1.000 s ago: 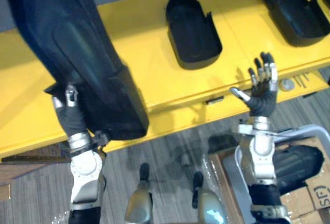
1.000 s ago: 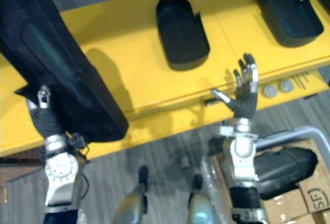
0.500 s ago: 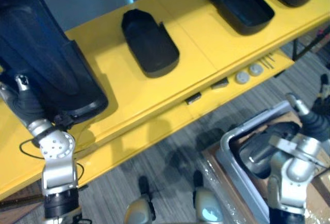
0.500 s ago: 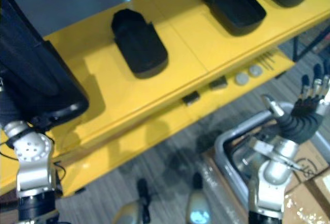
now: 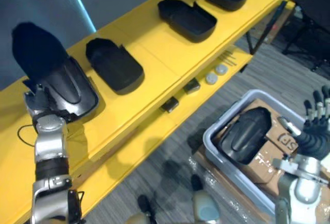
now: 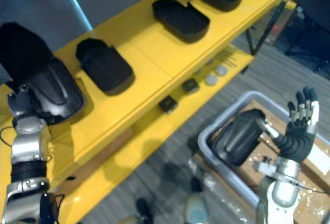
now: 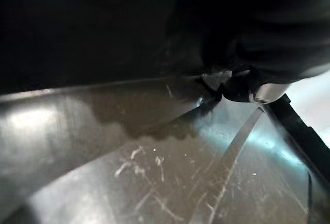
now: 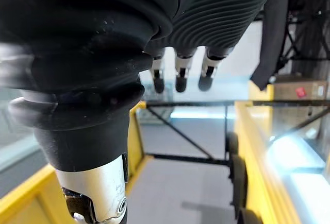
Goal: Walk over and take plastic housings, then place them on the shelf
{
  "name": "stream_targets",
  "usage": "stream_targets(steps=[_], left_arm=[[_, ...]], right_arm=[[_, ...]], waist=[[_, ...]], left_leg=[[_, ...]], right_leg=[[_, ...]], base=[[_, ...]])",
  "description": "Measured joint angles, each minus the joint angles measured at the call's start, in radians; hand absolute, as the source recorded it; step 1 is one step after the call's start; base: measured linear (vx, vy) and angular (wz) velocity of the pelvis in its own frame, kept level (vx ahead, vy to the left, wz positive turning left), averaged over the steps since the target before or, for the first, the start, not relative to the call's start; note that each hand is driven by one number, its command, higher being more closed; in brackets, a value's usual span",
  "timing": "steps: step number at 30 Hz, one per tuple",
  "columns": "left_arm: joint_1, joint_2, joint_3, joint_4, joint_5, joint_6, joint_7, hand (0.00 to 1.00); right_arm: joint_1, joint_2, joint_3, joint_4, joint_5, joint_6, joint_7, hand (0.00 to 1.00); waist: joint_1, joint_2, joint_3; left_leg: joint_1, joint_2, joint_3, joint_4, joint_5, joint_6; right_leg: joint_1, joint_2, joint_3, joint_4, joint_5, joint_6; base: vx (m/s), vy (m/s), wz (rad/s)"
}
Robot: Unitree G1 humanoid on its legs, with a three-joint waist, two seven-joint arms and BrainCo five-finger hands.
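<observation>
Black plastic housing held above the yellow shelf's left end, left hand at its near rim; best released gently, clear of the neighbouring housing; right hand spread, empty.

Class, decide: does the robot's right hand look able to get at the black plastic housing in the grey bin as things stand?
Probably yes. The right hand is open and raised close by the black plastic housing, which lies in the open-topped grey bin with nothing over it.

Black plastic housings in a row along yellow shelf, another housing lying in grey bin
</observation>
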Motion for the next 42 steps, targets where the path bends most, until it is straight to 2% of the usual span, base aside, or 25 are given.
stream_targets(steps=[1, 6, 9, 11, 13, 15, 17, 20, 23, 27, 36, 42], left_arm=[[-0.013, 0.024, 0.000, 0.023, 0.004, 0.025, -0.022, 1.00], [-0.027, 0.077, 0.012, 0.069, 0.019, 0.063, -0.087, 1.00], [-0.027, 0.088, 0.022, 0.092, 0.020, 0.064, -0.120, 1.00], [-0.026, 0.122, 0.022, 0.094, 0.025, 0.064, -0.152, 1.00], [-0.013, 0.186, 0.032, 0.095, 0.078, 0.059, -0.201, 1.00], [-0.006, 0.207, 0.062, 0.095, 0.100, 0.058, -0.231, 1.00], [0.022, 0.235, 0.077, 0.097, 0.137, 0.057, -0.294, 1.00], [0.045, 0.238, 0.090, 0.099, 0.165, 0.054, -0.360, 1.00], [0.053, 0.238, 0.089, 0.141, 0.205, 0.053, -0.436, 1.00], [0.058, 0.238, 0.087, 0.206, 0.217, 0.051, -0.491, 1.00], [0.120, 0.234, 0.077, 0.336, 0.216, 0.053, -0.498, 1.00], [0.128, 0.220, 0.077, 0.344, 0.212, 0.055, -0.438, 1.00]], right_arm=[[0.003, -0.004, 0.009, 0.000, 0.004, 0.000, 0.000, 0.00], [0.021, -0.038, 0.048, 0.011, 0.034, 0.000, -0.004, 0.00], [0.027, -0.049, 0.076, 0.026, 0.037, 0.000, -0.006, 0.00], [0.026, -0.054, 0.097, 0.053, 0.037, 0.000, -0.006, 0.00], [0.026, -0.057, 0.114, 0.058, 0.036, 0.001, -0.007, 0.00], [0.028, -0.061, 0.114, 0.059, 0.037, 0.001, -0.008, 0.00], [0.030, -0.074, 0.115, 0.072, 0.037, 0.001, -0.015, 0.00], [0.030, -0.088, 0.116, 0.090, 0.038, 0.002, -0.027, 0.00], [0.033, -0.089, 0.116, 0.095, 0.045, 0.002, -0.025, 0.00], [0.028, -0.098, 0.123, 0.130, 0.045, 0.003, -0.026, 0.00], [-0.009, -0.127, 0.133, 0.167, 0.066, 0.004, -0.025, 0.00], [-0.025, -0.128, 0.133, 0.167, 0.066, 0.004, -0.025, 0.00]], waist=[[-0.004, 0.001, -0.001], [-0.001, 0.023, -0.021], [0.004, 0.045, -0.039], [0.006, 0.048, -0.041], [0.019, 0.051, -0.043], [0.021, 0.056, -0.046], [0.025, 0.066, -0.071], [0.042, 0.080, -0.086], [0.046, 0.090, -0.096], [0.046, 0.085, -0.105], [0.047, 0.053, -0.103], [0.047, 0.036, -0.096]], left_leg=[[-0.001, 0.001, 0.001, 0.005, 0.000, 0.000], [-0.001, 0.007, 0.000, 0.009, -0.001, -0.001], [0.001, 0.008, -0.015, 0.010, 0.000, -0.001], [0.002, 0.011, -0.028, 0.014, 0.000, -0.001], [0.002, 0.014, -0.030, 0.018, 0.000, -0.001], [0.002, 0.014, -0.038, 0.020, 0.000, -0.001], [0.000, 0.014, -0.048, 0.020, 0.000, -0.001], [0.000, 0.014, -0.051, 0.021, 0.000, -0.001], [0.001, 0.014, -0.053, 0.022, 0.000, -0.001], [0.000, 0.014, -0.051, 0.022, 0.000, -0.001], [-0.004, 0.016, -0.052, 0.020, -0.002, -0.005], [-0.020, 0.016, -0.051, 0.023, -0.003, -0.007]], right_leg=[[0.002, 0.001, 0.000, -0.001, 0.002, -0.001], [0.019, 0.003, -0.004, -0.028, 0.016, -0.002], [0.037, -0.001, -0.021, -0.039, 0.018, -0.002], [0.051, -0.001, -0.035, -0.045, 0.018, -0.002], [0.056, 0.000, -0.038, -0.050, 0.020, -0.004], [0.066, -0.002, -0.047, -0.058, 0.022, -0.004], [0.071, -0.003, -0.057, -0.062, 0.022, -0.004], [0.074, -0.005, -0.060, -0.065, 0.022, -0.005], [0.085, -0.006, -0.064, -0.083, 0.028, -0.004], [0.088, -0.008, -0.065, -0.093, 0.030, -0.009], [0.082, -0.011, -0.084, -0.093, 0.030, -0.009], [0.061, -0.011, -0.082, -0.083, 0.030, -0.008]], base=[[-0.01, -0.001, -0.04], [0.00, 0.000, 0.01], [0.01, 0.001, 0.14], [-0.01, -0.004, 0.18], [0.00, 0.000, 0.00], [0.00, -0.003, 0.12], [0.01, -0.002, 0.14], [0.01, 0.002, 0.01], [0.00, 0.000, 0.00], [0.00, 0.000, 0.00], [0.00, 0.000, 0.00], [0.00, 0.000, 0.00]])
